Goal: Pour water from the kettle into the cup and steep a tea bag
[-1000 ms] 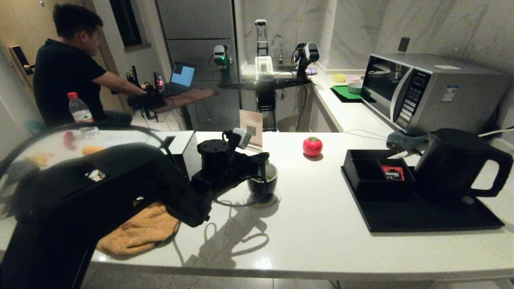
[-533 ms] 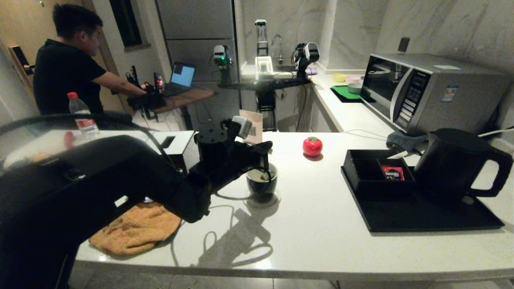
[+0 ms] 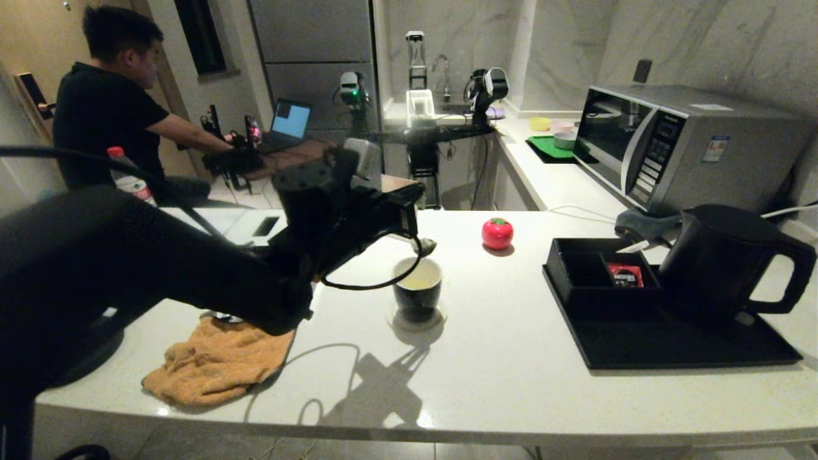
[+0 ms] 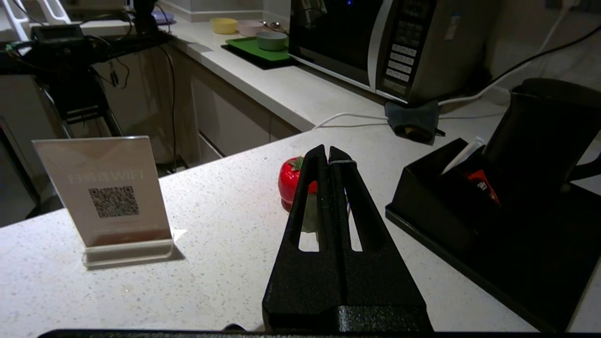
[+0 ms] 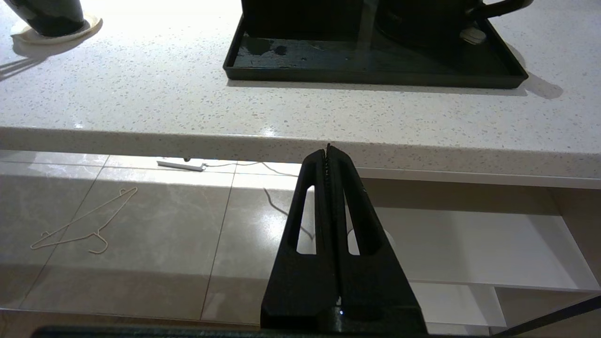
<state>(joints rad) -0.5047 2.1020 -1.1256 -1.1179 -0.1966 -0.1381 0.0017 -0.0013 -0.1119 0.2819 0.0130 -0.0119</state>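
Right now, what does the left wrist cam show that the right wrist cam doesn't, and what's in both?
Left wrist only: the left gripper pinched on the tea bag, a red tomato-shaped thing, the QR sign, the microwave.

Right wrist only: the right gripper shut below the counter edge, the cup, a hanger on the floor.

Both: the black tray and the kettle.

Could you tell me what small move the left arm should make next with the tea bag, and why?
Probably lower it straight down. The left gripper, jaws shut, holds the tea bag in the air just above the rim of the cup, which already holds pale liquid, so the bag is not steeping. The kettle stands on its tray; the right gripper idles below the counter edge.
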